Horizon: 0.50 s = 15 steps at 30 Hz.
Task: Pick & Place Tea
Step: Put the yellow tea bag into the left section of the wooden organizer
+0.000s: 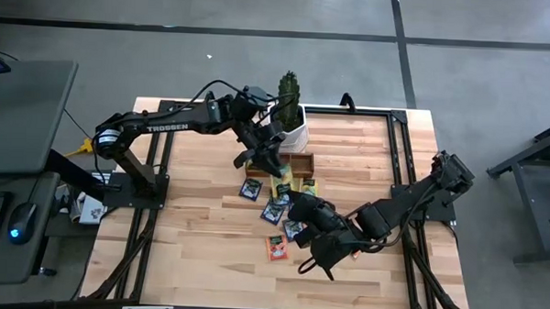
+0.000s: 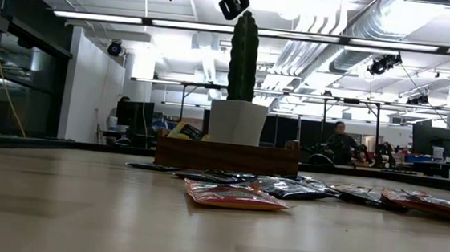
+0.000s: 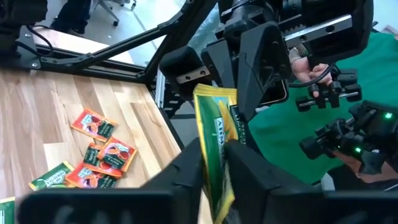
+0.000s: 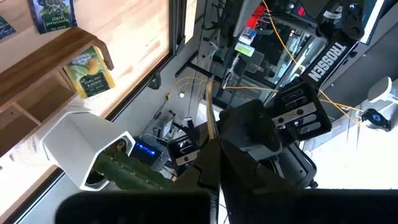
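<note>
Closing on a yellow-green tea sachet (image 3: 216,146) that the right gripper holds, the left pincer (image 3: 214,163) hovers above the wooden tray (image 1: 298,163).

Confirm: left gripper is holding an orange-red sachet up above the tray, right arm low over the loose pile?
Not quite. The sachet that the left gripper is only now closing on is yellow-green, not orange-red; the left wrist view shows it between the fingers. In the high view that gripper is over the wooden tray, and the right gripper is high over the loose sachets, not low.

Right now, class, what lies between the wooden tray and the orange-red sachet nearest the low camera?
Several dark blue sachets lie scattered there, clearest in the high view.
</note>
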{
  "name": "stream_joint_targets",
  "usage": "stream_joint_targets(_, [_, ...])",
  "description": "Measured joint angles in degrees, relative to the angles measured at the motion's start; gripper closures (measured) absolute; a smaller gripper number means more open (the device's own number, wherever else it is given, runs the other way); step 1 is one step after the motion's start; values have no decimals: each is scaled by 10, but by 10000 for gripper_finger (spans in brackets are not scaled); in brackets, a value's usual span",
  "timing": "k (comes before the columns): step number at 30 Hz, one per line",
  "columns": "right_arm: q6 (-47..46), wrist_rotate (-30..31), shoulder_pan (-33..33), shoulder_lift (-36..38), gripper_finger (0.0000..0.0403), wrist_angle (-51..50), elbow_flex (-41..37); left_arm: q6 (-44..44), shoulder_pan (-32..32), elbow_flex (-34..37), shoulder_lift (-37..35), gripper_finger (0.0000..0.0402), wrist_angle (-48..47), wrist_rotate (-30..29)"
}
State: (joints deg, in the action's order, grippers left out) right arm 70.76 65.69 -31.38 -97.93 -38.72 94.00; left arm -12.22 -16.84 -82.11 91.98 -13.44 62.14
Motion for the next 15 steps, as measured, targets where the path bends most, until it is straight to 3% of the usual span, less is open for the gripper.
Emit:
stream_joint_targets(3, [0, 0, 0, 0, 403, 0, 0, 10, 0, 0, 0, 390, 0, 1])
stream_joint_targets(8, [-25, 3, 0, 0, 402, 0, 0, 30, 0, 0, 0, 395, 0, -2])
stream_joint_targets(15, [-132, 62, -2, 8, 389, 11, -1, 46, 0, 0, 0, 399, 3, -19])
